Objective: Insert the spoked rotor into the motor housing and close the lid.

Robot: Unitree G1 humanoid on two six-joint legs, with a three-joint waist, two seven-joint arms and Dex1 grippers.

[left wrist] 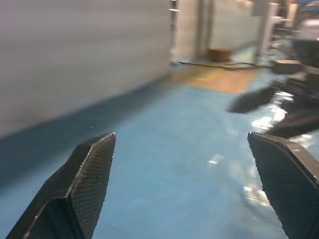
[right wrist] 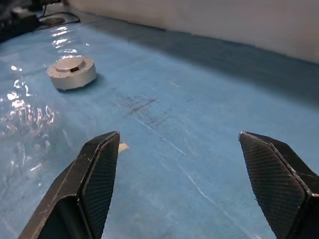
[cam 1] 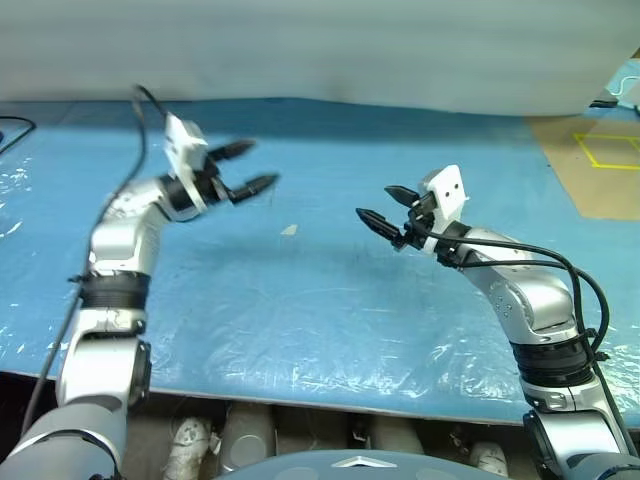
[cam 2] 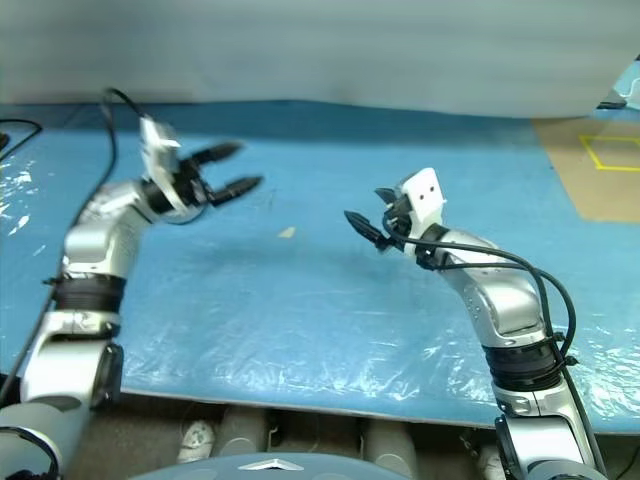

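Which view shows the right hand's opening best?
Right wrist view: looking along the right hand, its fingers stand plainly apart, nothing between. Both eye views show it small, side-on; the left wrist view, from the front.

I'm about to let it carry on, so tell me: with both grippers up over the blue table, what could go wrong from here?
1. The left gripper and right gripper both hang open, empty and pointed toward each other, so moving closer could make them collide.
2. The round grey disc sits on wrinkled glossy film, and a nudge might make it slide.
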